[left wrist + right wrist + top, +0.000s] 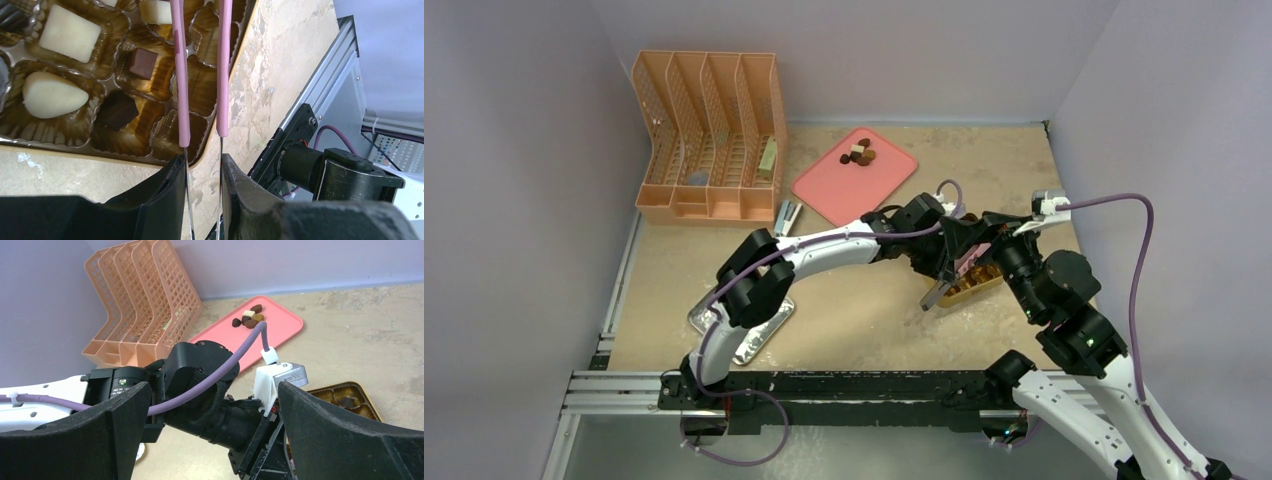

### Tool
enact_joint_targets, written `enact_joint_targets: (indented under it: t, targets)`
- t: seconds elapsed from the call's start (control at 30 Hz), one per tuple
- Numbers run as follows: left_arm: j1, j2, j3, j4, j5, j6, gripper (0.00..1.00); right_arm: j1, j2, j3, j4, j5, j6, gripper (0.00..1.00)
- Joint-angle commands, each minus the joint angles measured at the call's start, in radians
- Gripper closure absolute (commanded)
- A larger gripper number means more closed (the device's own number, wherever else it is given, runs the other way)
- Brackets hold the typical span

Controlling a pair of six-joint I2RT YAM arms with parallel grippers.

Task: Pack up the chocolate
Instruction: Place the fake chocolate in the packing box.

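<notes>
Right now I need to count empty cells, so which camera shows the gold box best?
Left wrist: the gold box sits close up, cells and chocolates sharp behind the pink-tipped tweezers. Top external shows only a small, mostly hidden strip; right wrist shows one corner.

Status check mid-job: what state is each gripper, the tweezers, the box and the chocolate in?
left gripper, shut on the tweezers.
tweezers, arms apart above the gold box, tips out of frame.
right gripper, jaws open, empty.
gold box, open, some cells filled, some empty.
chocolate, several pieces in box cells, a small pile on the pink tray.
</notes>
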Motion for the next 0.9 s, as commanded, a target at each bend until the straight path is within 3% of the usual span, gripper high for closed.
enact_joint_targets:
  t: [0.0, 0.53, 0.87]
  targets:
    - [-0.015, 0.013, 0.066, 0.071, 0.031, -0.013, 0.72, -0.002, -0.013, 0.034, 0.029, 0.014, -0.008, 0.01]
    - [-0.016, 0.060, 0.110, 0.047, 0.042, 0.000, 0.67, -0.002, -0.007, 0.032, 0.038, 0.014, -0.011, 0.01]
    - [-0.016, 0.010, 0.103, 0.031, -0.019, 0.009, 0.68, -0.002, -0.001, 0.037, 0.042, 0.009, -0.014, 0.01]
